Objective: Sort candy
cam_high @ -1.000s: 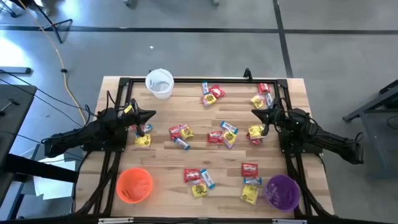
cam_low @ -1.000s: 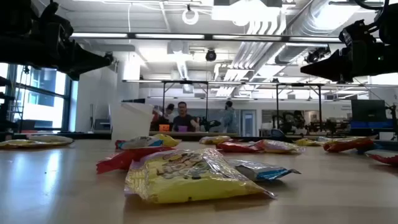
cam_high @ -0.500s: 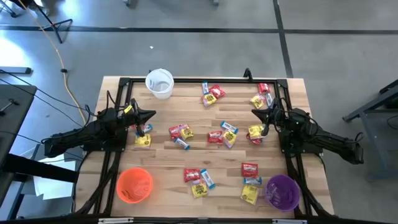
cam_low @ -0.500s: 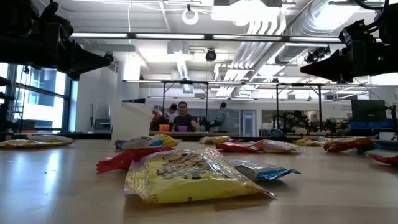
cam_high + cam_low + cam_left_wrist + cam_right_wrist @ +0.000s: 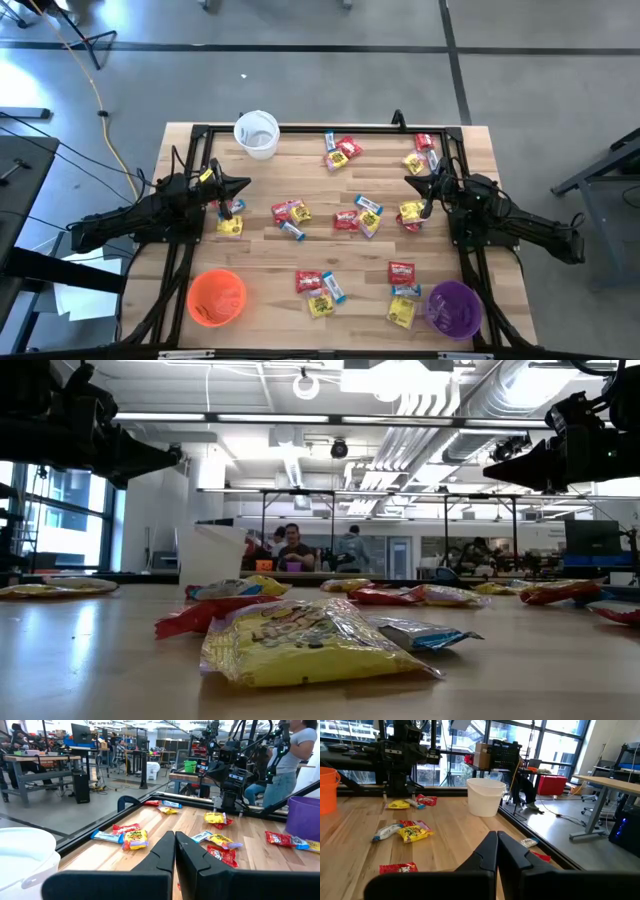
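The candy [image 5: 345, 215] lies loose all over the wooden table [image 5: 270, 255], none of it in a cup: a cluster near the far edge at about 1 o'clock from the table's middle, a band across the middle, and a group near the front edge between the orange cup [image 5: 217, 297] at 7 o'clock and the purple cup [image 5: 455, 308] at 5 o'clock, with the white cup [image 5: 256, 133] at 11 o'clock. Nearest the left gripper [image 5: 243, 184] is a yellow packet [image 5: 230, 226] with a bit of red and blue just beside it, lying at about 6 o'clock from the fingertips in the high view, close under the wrist rather than ahead of it. Nearest the right gripper [image 5: 409, 180] is a yellow packet, at roughly 1 o'clock from its tips and just beside the arm. Both grippers point inward toward each other across the table, raised above it as the low view shows, and both have their fingers pressed together on nothing. I judge each arm would have to open and swing, the left toward the front edge and the right toward the far edge, to reach its nearest piece; the right arm looks a little nearer to its packet. The left yellow packet's long axis runs roughly 9 to 3; the right one's I cannot tell.
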